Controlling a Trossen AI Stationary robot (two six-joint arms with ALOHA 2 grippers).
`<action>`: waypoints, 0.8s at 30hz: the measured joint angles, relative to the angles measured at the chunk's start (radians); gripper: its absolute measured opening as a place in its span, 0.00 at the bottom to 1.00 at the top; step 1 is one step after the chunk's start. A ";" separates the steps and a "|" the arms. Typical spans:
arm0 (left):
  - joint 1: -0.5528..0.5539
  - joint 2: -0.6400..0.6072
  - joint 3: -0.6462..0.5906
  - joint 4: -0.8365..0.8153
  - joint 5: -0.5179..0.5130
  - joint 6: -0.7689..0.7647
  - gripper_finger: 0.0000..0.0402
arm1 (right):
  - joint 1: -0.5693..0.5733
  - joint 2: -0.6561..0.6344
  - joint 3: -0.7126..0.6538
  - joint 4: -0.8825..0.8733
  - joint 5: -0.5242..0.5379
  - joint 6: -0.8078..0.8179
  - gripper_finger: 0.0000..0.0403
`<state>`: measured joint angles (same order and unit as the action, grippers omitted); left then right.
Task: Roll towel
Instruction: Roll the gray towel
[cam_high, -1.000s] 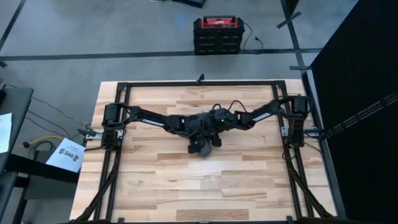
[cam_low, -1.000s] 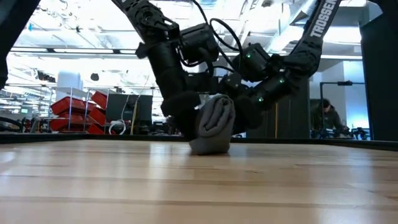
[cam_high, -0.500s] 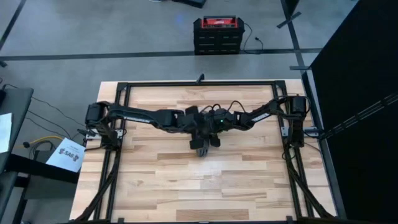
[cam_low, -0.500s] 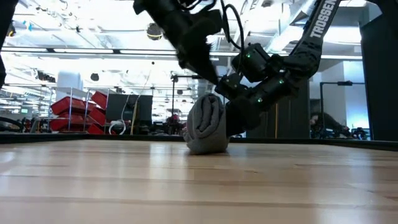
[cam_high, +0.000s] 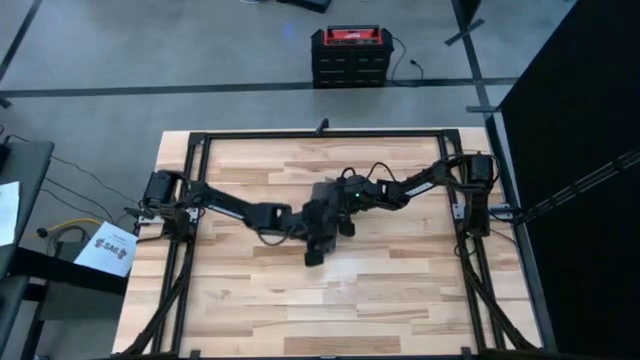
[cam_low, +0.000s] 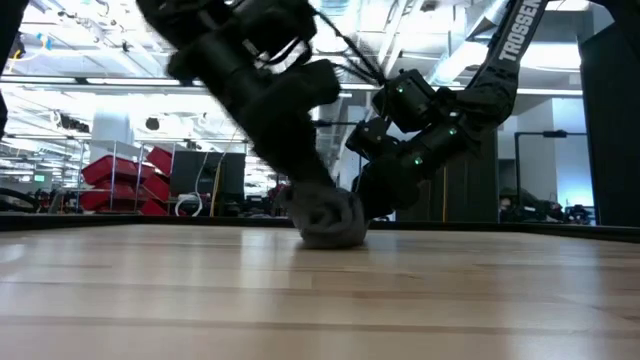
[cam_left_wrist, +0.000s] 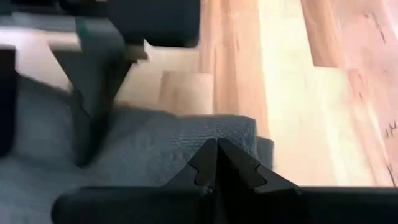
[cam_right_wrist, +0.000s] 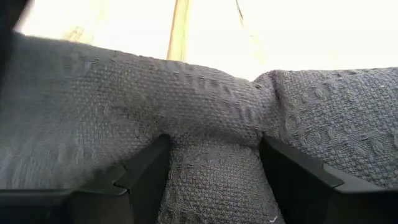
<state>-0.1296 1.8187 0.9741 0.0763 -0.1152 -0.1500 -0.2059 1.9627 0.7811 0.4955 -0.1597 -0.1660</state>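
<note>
Grey towel (cam_low: 330, 218) rolled, mid-table (right-pinched) — margins clear

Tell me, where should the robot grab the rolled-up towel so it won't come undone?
Probably around the middle of the towel, pinching across the roll from above. It lies as a low bundle on the table, and the right gripper already clamps a fold that way.

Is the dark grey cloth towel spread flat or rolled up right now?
Rolled up. The dark grey cloth towel sits as a compact bundle on the wooden table, and the right gripper is shut on a fold of it.
</note>
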 joint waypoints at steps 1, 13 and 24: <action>-0.008 0.000 -0.033 0.055 -0.008 -0.019 0.00 | -0.001 -0.001 0.000 0.001 -0.001 0.001 0.59; -0.051 0.199 -0.248 0.766 -0.117 -0.082 0.00 | 0.003 0.002 -0.003 0.080 0.000 0.031 0.59; -0.059 0.291 -0.236 0.861 -0.125 -0.110 0.00 | 0.013 -0.094 -0.006 0.000 0.018 0.051 0.59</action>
<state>-0.1888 2.1098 0.7376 0.9376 -0.2401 -0.2596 -0.1927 1.8690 0.7748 0.4957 -0.1415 -0.1154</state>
